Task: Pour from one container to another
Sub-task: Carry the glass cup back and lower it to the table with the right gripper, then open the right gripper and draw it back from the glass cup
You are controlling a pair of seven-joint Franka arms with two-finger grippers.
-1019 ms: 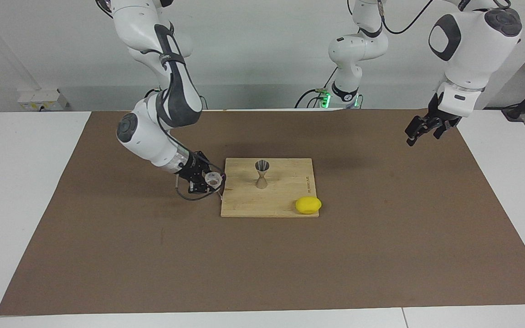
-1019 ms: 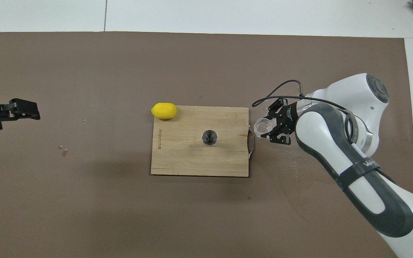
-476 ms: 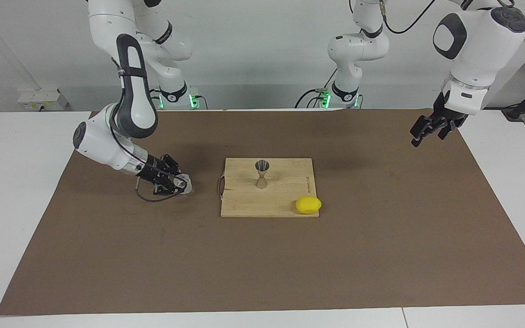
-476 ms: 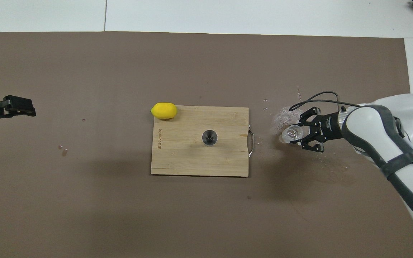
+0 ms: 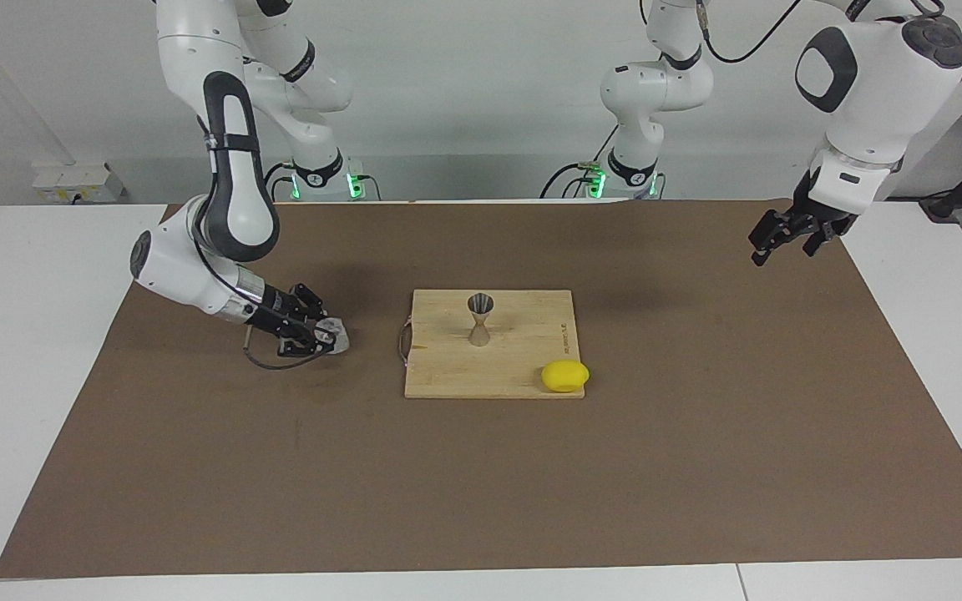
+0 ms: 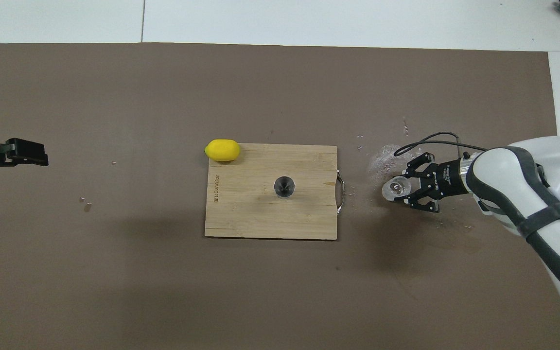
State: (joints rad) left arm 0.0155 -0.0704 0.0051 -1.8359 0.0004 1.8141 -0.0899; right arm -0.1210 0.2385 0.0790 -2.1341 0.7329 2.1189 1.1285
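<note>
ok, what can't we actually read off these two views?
- Contents of the jigger: both views, too small; the overhead view shows only a dark cone mouth.
- Whether the glass tumbler in the right claw rests on the mat or hangs just above it: the fingers hide its base.
- What remains in the tumbler: too small.
- Left arm: overhead view, cut off by the edge; only the left claw shows.

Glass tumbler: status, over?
Right hand shut on glass tumbler, low over the mat beside the board. Left hand open, waiting aloft. Jigger upright on board, path clear.
</note>
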